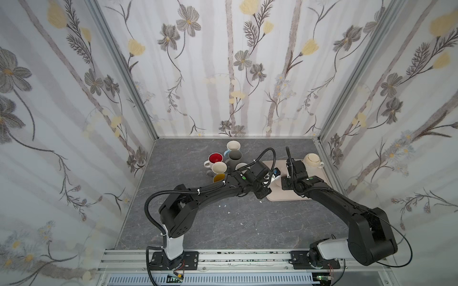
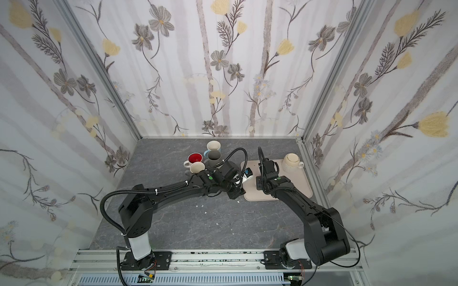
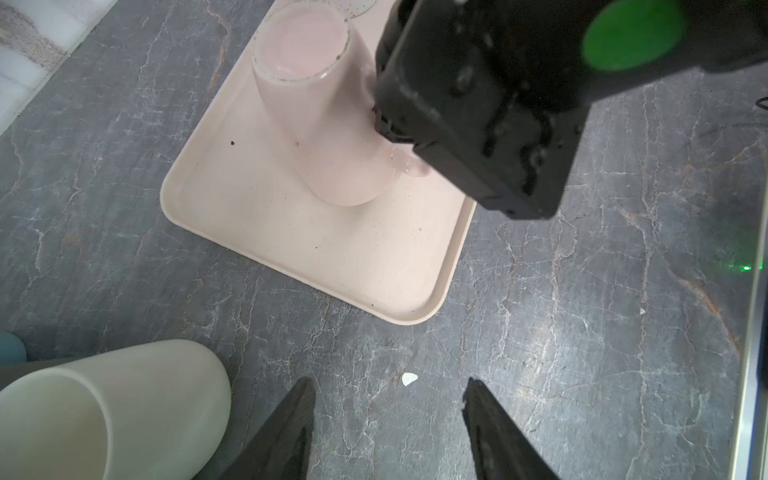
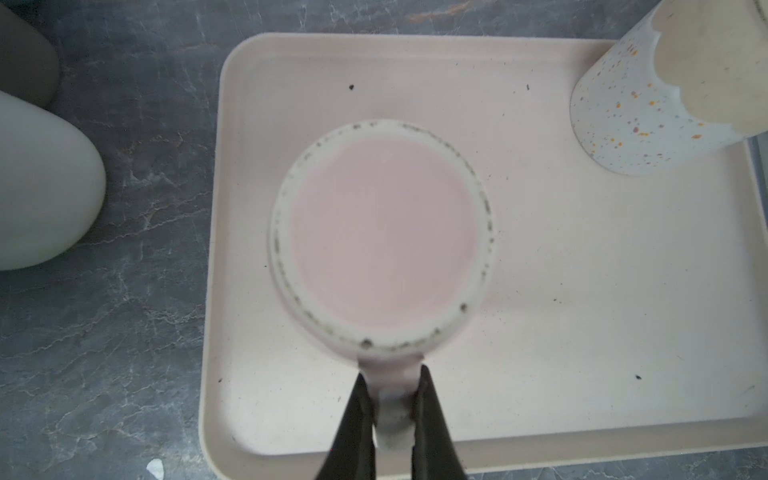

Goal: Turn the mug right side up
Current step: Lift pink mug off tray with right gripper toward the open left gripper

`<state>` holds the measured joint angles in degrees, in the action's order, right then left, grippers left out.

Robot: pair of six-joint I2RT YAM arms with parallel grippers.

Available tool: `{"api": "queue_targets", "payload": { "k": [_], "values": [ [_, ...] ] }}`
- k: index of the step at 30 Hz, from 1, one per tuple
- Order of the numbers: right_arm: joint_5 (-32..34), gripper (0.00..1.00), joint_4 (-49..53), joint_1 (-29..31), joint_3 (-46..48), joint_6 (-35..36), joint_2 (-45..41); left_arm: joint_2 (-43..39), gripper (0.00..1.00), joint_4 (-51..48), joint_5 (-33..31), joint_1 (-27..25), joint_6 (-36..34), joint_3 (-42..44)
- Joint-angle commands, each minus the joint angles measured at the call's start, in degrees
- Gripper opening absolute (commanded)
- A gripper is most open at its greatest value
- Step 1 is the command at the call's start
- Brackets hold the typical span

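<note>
A pale pink mug [image 4: 382, 237] stands mouth down on the beige tray [image 4: 582, 291], its flat base facing up. My right gripper [image 4: 392, 374] is shut on the mug's handle [image 4: 392, 399], one finger on each side of it. In the left wrist view the same mug [image 3: 320, 124] shows on the tray [image 3: 291, 249], with the right arm's black wrist [image 3: 490, 104] against its handle side. My left gripper [image 3: 388, 380] stands open over the bare grey table, off the tray's corner, with nothing between its fingers.
A speckled white mug [image 4: 631, 124] [image 1: 312, 161] also sits base up at the tray's far right corner. Several upright mugs [image 1: 215, 157] cluster left of the tray; a cream one [image 3: 104, 407] is beside my left gripper. Small white chips [image 3: 409, 378] lie on the table.
</note>
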<state>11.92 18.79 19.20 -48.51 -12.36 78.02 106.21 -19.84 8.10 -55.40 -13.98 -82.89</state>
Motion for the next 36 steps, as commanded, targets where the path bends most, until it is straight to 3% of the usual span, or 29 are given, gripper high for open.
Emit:
{"api": "queue_targets", "payload": {
  "k": [1,17,27,30,36],
  "values": [
    [-0.4,0.0,-5.8,0.0,1.0,0.2,-3.3,-0.7,0.58,1.5,-0.8,0.1,0.5,0.6],
    [-9.4,0.0,-17.7,-0.5,7.4,-8.6,-15.4,-6.2,0.61,7.3,-5.4,0.2,3.6,5.7],
    [-21.8,0.0,-32.4,-0.7,10.9,-14.9,-23.0,-19.0,0.74,24.4,-10.5,1.5,8.4,18.1],
    [-26.7,0.0,-38.9,-0.8,11.8,-16.8,-24.3,-24.5,0.78,31.8,-8.2,3.1,11.1,24.0],
    [-36.5,0.0,-52.6,-0.8,12.7,-22.9,-24.3,-33.0,0.83,49.9,7.9,10.4,22.0,35.6]
  ]
}}
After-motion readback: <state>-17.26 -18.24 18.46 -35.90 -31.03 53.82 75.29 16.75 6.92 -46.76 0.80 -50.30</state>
